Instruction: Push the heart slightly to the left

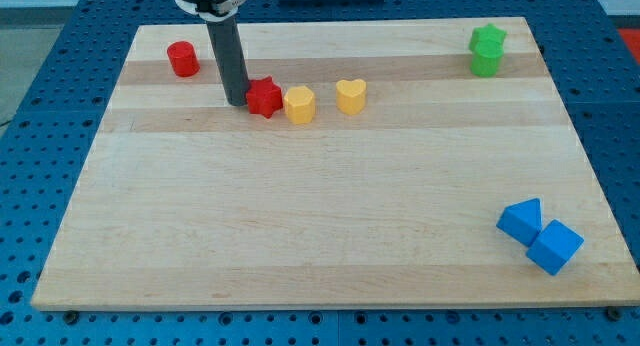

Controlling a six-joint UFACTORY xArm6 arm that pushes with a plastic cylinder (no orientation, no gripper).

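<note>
Wooden board [320,236]: bare tip [237,102] touching red star [264,97], left of yellow heart [350,95], risks dragging the star.

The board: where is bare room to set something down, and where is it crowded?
Free: the wide middle and the view's bottom left, below the yellow heart and left of the blue blocks. Crowded: the top row, where my tip stands by the red star and yellow hexagon.

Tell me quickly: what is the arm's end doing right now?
My tip: no jaws, holds nothing; it sits against the red star, at its left, away from the yellow heart.
</note>
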